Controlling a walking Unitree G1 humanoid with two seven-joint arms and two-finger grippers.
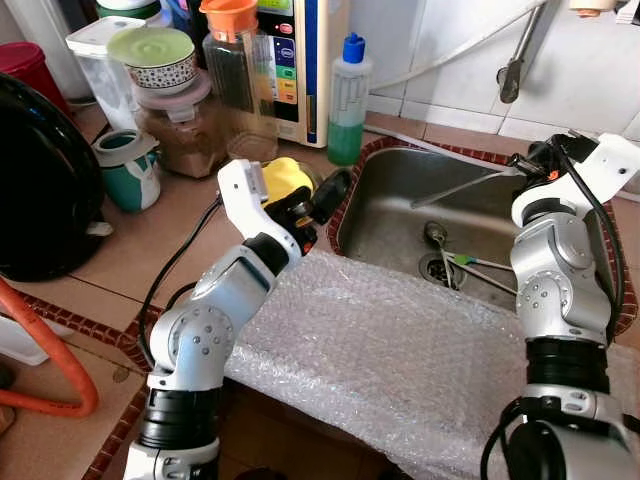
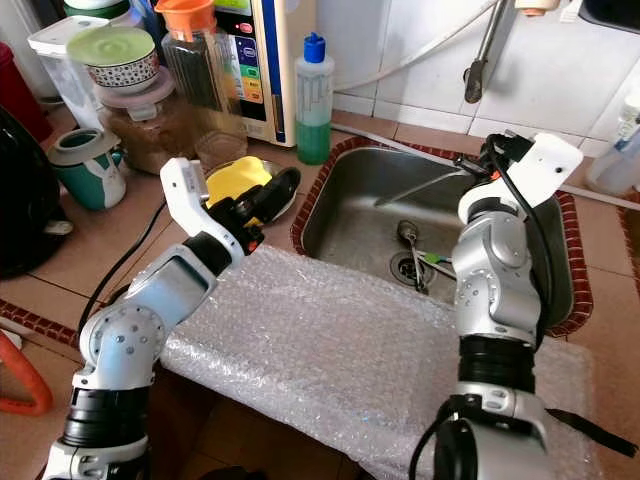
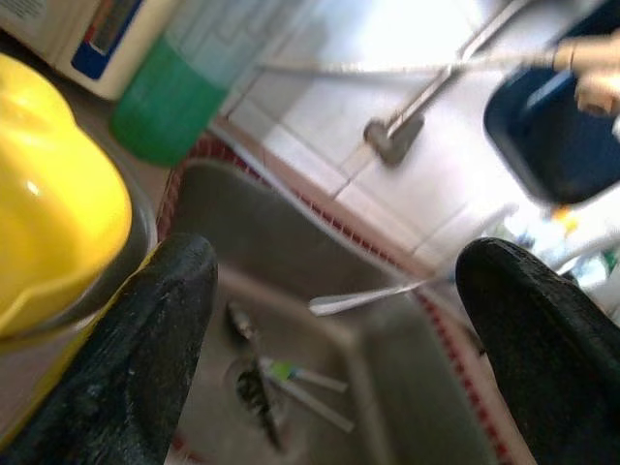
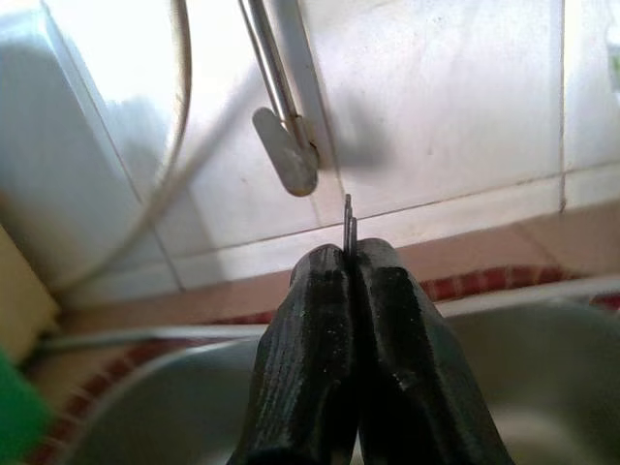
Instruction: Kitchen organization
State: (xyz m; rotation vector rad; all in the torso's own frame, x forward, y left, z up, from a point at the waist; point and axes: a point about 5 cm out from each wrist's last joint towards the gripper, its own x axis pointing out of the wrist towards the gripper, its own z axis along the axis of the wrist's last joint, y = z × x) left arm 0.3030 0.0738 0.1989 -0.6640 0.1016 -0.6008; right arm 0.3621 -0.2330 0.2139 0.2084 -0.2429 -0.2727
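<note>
- At about 9 o'clock a large black appliance (image 1: 35, 180) sits on the tiled counter (image 1: 150, 240); a teal mug (image 1: 128, 168) stands just beside it.
- At 11 o'clock, jars crowd the back of the counter: a brown-filled jar (image 1: 185, 135) with a green-lidded bowl (image 1: 155, 58) stacked on it, and an orange-capped jar (image 1: 238, 65).
- The left gripper (image 1: 318, 205) hovers at the sink's near-left corner with its fingers spread wide and nothing between them; a yellow object (image 1: 283, 177) in a metal dish lies touching or just beside its lower finger.
- At 12 o'clock a bottle of green liquid (image 1: 347, 100) with a blue cap stands against the wall.
- Bubble wrap (image 1: 380, 350) covers the counter's front edge at 6 o'clock, between the two arms.
- The steel sink (image 1: 400, 225) holds a spoon (image 1: 436, 236) and a green-tipped utensil (image 1: 470, 262) near the drain.
- The right gripper (image 4: 351, 254) is raised over the sink's far-right side at 2 o'clock, fingers pressed together on a thin metal utensil (image 1: 465, 185) whose long end slopes down into the sink.
</note>
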